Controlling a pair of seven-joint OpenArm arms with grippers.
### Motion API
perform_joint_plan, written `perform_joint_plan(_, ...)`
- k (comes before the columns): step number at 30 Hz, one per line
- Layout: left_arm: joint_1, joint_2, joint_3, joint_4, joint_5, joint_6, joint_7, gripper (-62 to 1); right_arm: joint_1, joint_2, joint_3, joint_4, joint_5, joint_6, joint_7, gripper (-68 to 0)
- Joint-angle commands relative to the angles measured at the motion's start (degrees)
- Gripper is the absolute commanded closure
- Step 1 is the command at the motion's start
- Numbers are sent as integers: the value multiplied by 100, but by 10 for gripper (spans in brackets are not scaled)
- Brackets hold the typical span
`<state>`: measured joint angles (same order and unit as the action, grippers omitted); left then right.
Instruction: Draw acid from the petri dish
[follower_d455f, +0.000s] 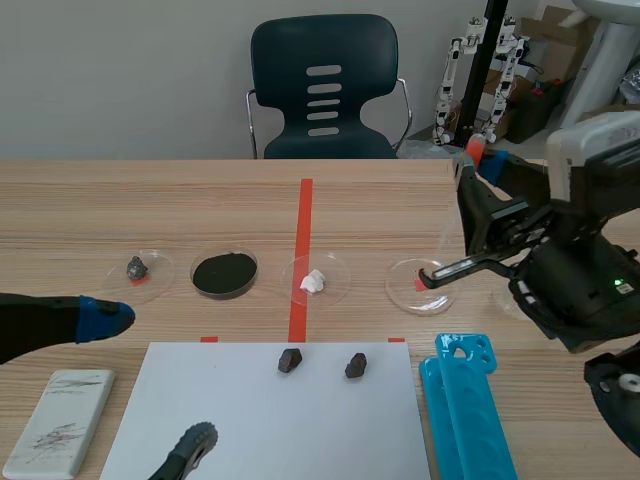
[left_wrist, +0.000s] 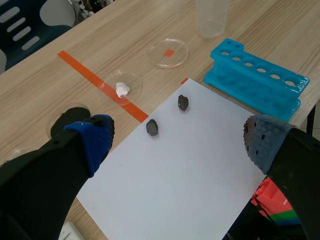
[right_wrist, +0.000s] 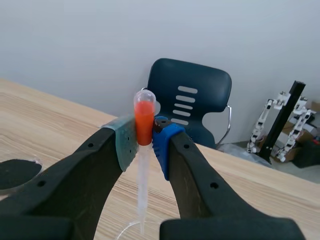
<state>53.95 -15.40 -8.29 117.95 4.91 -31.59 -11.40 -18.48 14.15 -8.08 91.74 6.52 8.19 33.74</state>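
while the right gripper stands clamped on the orange-red bulb of a pipette, the clear stem hangs down toward the petri dish with a small orange-red marker under it, which sits on the table to the right of the dish with a white lump; we cannot tell whether the tip touches the liquid; the left gripper hovers over the white sheet, fingers wide apart and holding nothing; on that sheet we see a dark rock piece and a second rock piece; a blue test tube rack lies just beside the sheet, near the petri dish.
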Motion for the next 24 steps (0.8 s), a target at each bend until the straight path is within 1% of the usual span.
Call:
perform_joint_plan(1, 15, 13, -9, 17, -79, 13, -79, -542, -332, 79, 87, 398, 39, -4, -28, -92)
perform_joint_plan(7, 15, 13, -9, 17, -79, 13, -79, -542, -1718, 76, 310, 1801, 39, -4, -173, -92)
perform_joint_plan(11, 15, 13, -9, 17, -79, 13, -79, -542, -2527, 76, 407, 2387, 39, -4, -166, -92)
perform_joint_plan(16, 15, 13, -9, 17, -79, 13, -79, -542, -3359, 76, 407, 2743, 37, -4, -72, -92)
perform_joint_plan(24, 15, 13, -9, 17, -79, 13, -79, -542, -4205, 76, 407, 2977, 37, -4, 450, -92)
